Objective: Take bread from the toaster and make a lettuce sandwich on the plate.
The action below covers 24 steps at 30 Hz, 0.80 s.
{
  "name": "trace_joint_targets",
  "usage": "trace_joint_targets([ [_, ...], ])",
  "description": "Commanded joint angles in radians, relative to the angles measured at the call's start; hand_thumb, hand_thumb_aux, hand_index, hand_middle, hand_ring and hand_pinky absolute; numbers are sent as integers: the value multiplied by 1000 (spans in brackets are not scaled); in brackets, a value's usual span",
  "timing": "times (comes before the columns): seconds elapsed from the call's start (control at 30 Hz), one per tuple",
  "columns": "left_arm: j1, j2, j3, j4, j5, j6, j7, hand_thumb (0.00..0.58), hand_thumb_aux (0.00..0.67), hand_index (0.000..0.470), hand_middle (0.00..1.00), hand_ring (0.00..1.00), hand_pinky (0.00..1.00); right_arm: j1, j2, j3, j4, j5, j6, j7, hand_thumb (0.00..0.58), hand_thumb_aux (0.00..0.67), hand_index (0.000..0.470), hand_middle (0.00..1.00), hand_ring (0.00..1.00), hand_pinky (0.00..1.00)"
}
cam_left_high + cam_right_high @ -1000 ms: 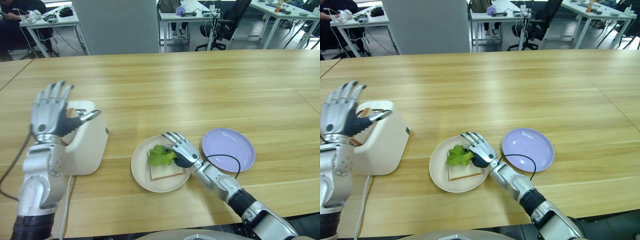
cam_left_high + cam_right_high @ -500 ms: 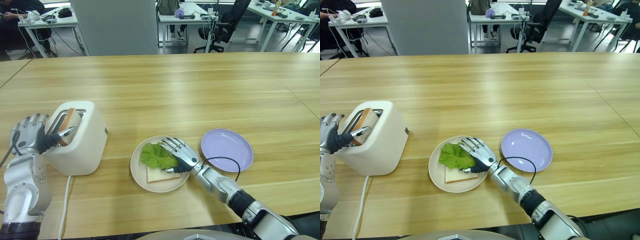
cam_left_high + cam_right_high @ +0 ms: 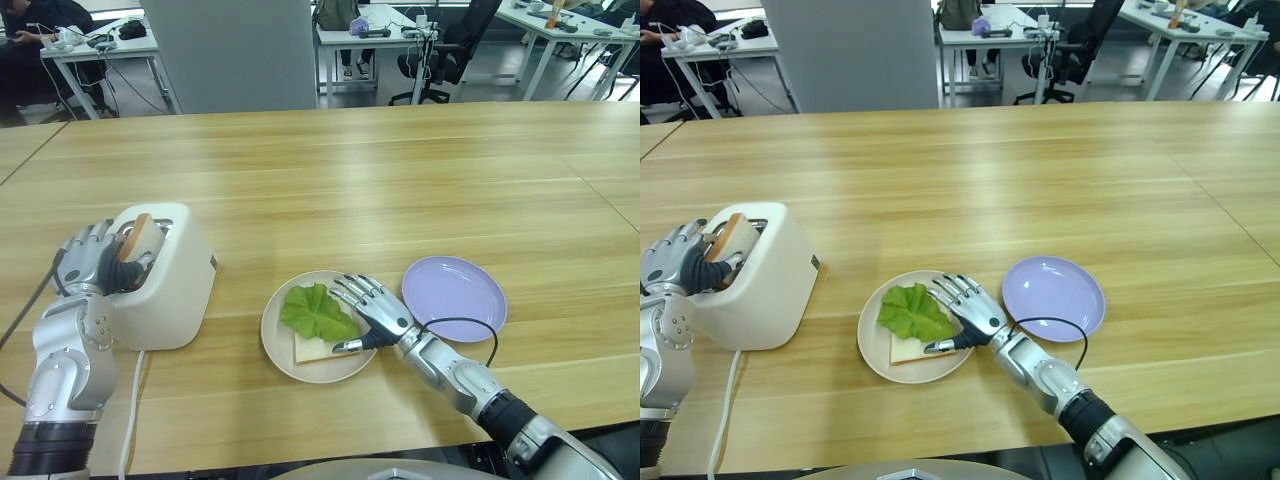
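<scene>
Wooden table (image 3: 400, 180), lettuce (image 3: 318, 312) on bread (image 3: 312, 350)

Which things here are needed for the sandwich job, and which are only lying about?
For the job:
toaster
toast in its slot, the left robot hand closing around it
plate
bread
lettuce
right robot hand

Lying about:
purple plate
desks behind

Head stereo pair faces forward-down over table (image 3: 400, 170), close; views share nearly whole scene.
</scene>
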Motion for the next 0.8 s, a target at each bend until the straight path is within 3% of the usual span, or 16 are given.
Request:
trace_joint_targets([
  [0.03, -2, 0, -4, 20, -27, -16, 5, 580, 670, 460, 129, 129, 129, 26, -23, -31, -64, 14, 4, 32, 0, 0, 0, 0, 0, 0],
  [0.07, -8, 4, 6, 11, -34, -25, 16, 580, 670, 460, 129, 129, 129, 36, -32, -39, -85, 15, 5, 36, 0, 0, 0, 0, 0, 0],
  [0.13, -17, 11, 23, -7, -40, -40, 43, 580, 670, 460, 769, 769, 769, 52, -44, -52, -118, 17, 4, 41, 0, 0, 0, 0, 0, 0],
  [0.17, -20, 14, 31, -14, -40, -47, 58, 580, 670, 460, 949, 949, 949, 59, -48, -57, -132, 18, 4, 43, 0, 0, 0, 0, 0, 0],
  [0.23, -32, 18, 49, -31, -45, -65, 90, 580, 670, 460, 1000, 1000, 1000, 73, -58, -69, -156, 17, -1, 40, 0, 0, 0, 0, 0, 0],
  [0.47, -90, 31, 136, -202, -107, -228, 184, 580, 670, 460, 1000, 1000, 1000, 145, -136, -119, -245, -20, -52, -71, 0, 0, 0, 0, 0, 0],
  [0.8, -197, -10, 67, -252, -376, -400, 36, 580, 670, 460, 1000, 1000, 1000, 201, -201, -182, -369, -107, -88, -239, 0, 0, 0, 0, 0, 0],
])
